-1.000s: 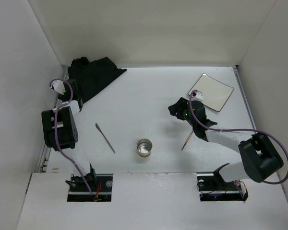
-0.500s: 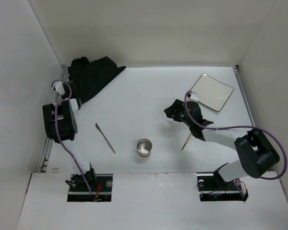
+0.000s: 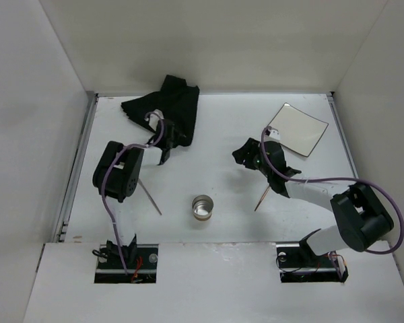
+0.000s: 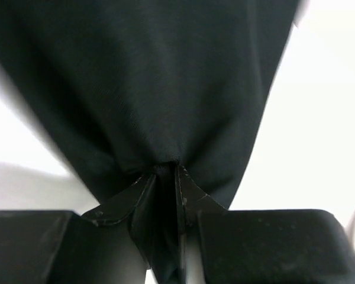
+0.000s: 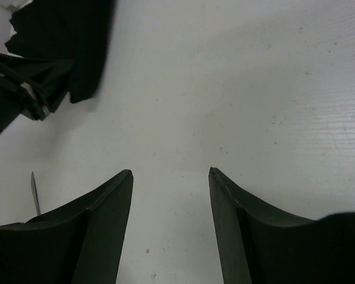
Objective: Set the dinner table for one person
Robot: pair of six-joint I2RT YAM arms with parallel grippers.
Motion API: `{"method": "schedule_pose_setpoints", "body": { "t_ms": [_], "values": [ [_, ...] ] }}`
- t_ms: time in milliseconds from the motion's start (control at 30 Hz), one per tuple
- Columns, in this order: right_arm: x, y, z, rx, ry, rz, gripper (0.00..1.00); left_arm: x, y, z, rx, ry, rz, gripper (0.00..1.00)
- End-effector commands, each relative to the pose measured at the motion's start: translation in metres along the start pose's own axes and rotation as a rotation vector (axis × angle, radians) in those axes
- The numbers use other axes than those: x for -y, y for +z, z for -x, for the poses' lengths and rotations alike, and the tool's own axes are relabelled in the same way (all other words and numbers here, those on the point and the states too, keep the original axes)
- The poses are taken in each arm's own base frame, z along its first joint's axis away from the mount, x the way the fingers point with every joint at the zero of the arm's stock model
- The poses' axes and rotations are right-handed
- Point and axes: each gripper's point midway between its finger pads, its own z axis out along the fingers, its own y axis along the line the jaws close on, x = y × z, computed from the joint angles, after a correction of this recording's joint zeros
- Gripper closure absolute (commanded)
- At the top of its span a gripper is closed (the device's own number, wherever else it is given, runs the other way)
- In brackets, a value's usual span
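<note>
Left arm [image 3: 120, 176] reaches from its 7 o'clock base toward 11 o'clock. Left jaws are pinched tight on a fold of the black cloth mat [image 3: 176, 101], which is bunched at 11-12 o'clock. Right arm [image 3: 358, 217] has its elbow out at 4 o'clock and its forearm angled toward centre. Right jaws are spread wide and empty, low over the desk [image 3: 215, 131]. The desk spans the whole floor under both arms.

The left arm [image 3: 118, 178] and right arm [image 3: 355, 217] are black with white links, purple cables [image 3: 330, 180], and tapered matte-black tool fingers [image 5: 100, 228].
</note>
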Motion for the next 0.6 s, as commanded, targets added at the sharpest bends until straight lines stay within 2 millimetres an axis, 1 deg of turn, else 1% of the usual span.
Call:
{"method": "schedule_pose_setpoints", "body": {
  "t_ms": [0,67,100,167,200,233,300,367,433,533,567],
  "values": [
    [-0.011,-0.006,0.029,0.088,-0.001,0.040,0.40,0.045,-0.021,-0.064,-0.143,-0.027,-0.126,0.87],
    [-0.007,-0.006,0.030,0.090,0.001,0.030,0.40,0.063,-0.033,-0.082,-0.164,-0.019,-0.161,0.87],
    [-0.007,-0.006,0.030,0.089,0.002,0.028,0.40,0.070,-0.038,-0.087,-0.171,-0.011,-0.175,0.87],
    [-0.007,-0.007,0.032,0.094,0.002,0.029,0.40,0.081,-0.048,-0.100,-0.179,-0.001,-0.188,0.86],
    [-0.007,-0.007,0.032,0.096,0.001,0.029,0.40,0.084,-0.052,-0.105,-0.183,0.000,-0.192,0.84],
    [-0.005,-0.006,0.031,0.093,0.001,0.025,0.40,0.089,-0.057,-0.108,-0.189,0.009,-0.199,0.78],
    [-0.003,-0.004,0.030,0.087,0.001,0.018,0.40,0.099,-0.066,-0.108,-0.184,0.030,-0.221,0.62],
    [-0.004,-0.004,0.031,0.090,-0.005,0.020,0.40,0.109,-0.077,-0.100,-0.163,0.048,-0.250,0.46],
    [-0.004,-0.005,0.032,0.094,-0.015,0.019,0.39,0.120,-0.091,-0.088,-0.138,0.065,-0.284,0.34],
    [-0.002,-0.004,0.033,0.093,-0.027,0.008,0.41,0.131,-0.117,-0.070,-0.089,0.102,-0.339,0.20],
    [-0.004,-0.004,0.032,0.089,-0.039,0.011,0.44,0.130,-0.125,-0.063,-0.059,0.120,-0.347,0.02]
  ]
}}
